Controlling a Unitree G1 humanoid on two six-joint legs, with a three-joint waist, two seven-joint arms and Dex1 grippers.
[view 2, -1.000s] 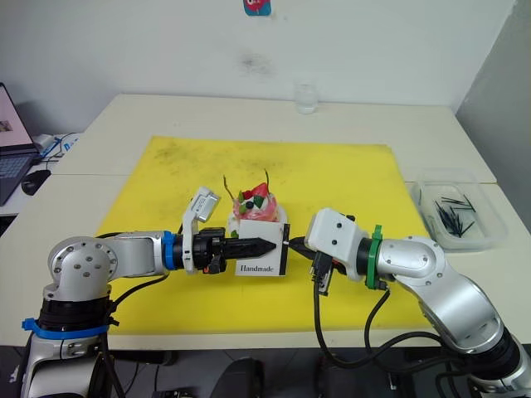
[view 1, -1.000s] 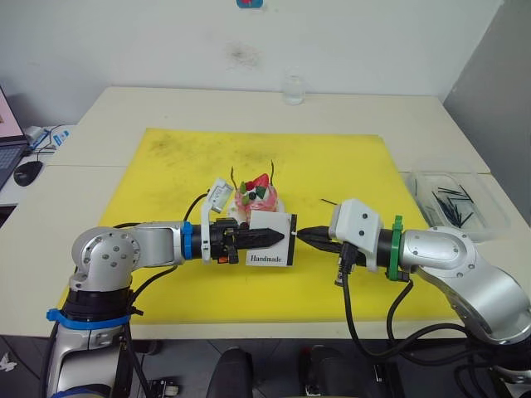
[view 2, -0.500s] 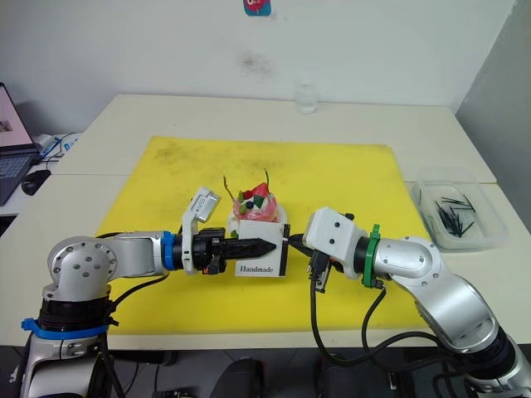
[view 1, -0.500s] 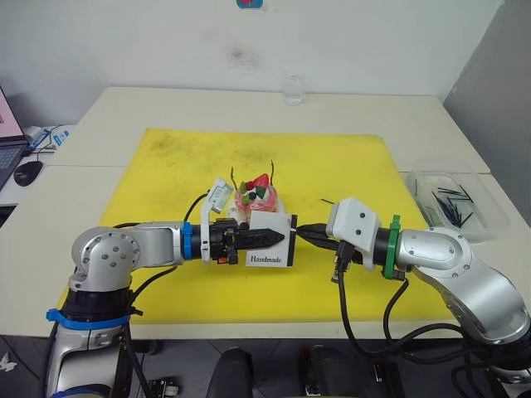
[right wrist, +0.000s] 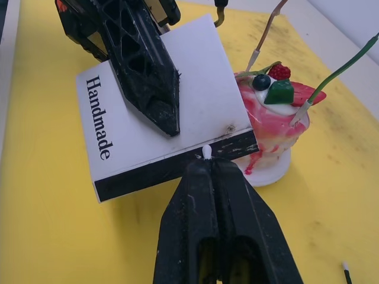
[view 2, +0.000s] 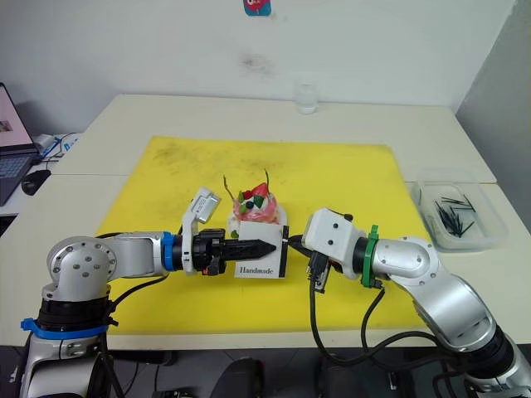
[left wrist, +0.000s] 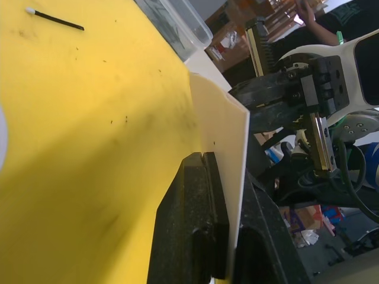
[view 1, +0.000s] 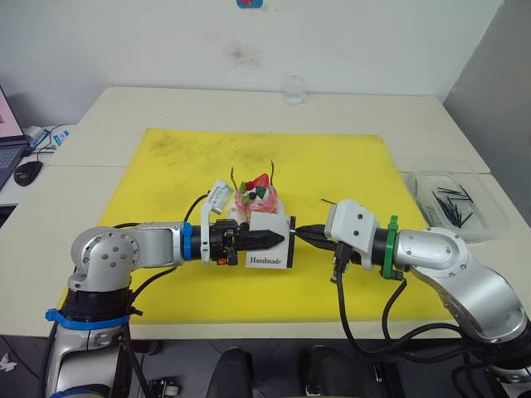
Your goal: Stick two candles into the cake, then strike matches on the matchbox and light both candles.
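Note:
The cake (view 1: 255,197) sits on its white plate mid-mat, with two candles standing in it: one pinkish (right wrist: 266,29), one greenish (right wrist: 340,68), neither showing a flame. In front of the cake my left gripper (view 1: 278,240) is shut on the matchbox (view 1: 278,224), holding it upright on edge with its black strip (right wrist: 172,165) facing right. My right gripper (view 1: 303,233) is shut on a match, and the white head (right wrist: 206,152) of that match rests against the strip. Another match (view 1: 328,201) lies loose on the mat right of the cake.
A yellow mat (view 1: 166,166) covers the table's middle. A clear tray (view 1: 489,217) of dark matches stands at the right edge. A glass (view 1: 292,88) sits at the back, and a mouse (view 1: 27,172) lies at the far left.
My right gripper has barely moved, keeping the match's head at the matchbox strip. The left gripper and the matchbox have stayed where they were.

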